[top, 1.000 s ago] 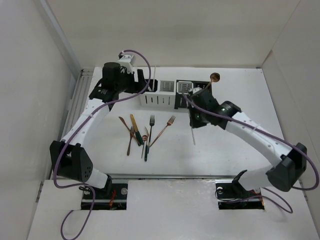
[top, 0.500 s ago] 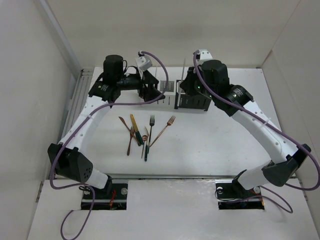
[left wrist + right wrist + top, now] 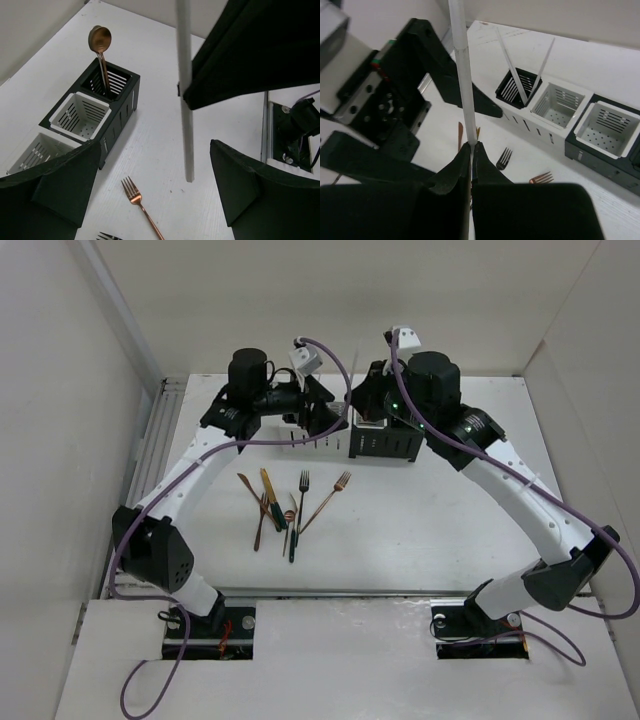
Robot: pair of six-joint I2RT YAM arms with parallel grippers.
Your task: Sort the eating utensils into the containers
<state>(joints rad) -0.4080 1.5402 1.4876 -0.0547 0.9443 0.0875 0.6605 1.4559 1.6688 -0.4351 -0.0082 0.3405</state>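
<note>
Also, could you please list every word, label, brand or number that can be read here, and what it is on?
None: no view shows readable text.
The caddies, the white stick in the right gripper and the copper spoon show no markings.
Any labels on the arms are too small to tell.

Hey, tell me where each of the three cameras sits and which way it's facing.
Top external: above and behind the bases, looking down on the table; the left arm and right arm show from base to wrist.
Left wrist: on the left arm, looking down through the open left gripper at the caddies and a copper fork.
Right wrist: on the right arm, looking past the right gripper, shut on a white stick, toward the caddies.
Shared: both wrist views show that stick and the caddies.
</note>
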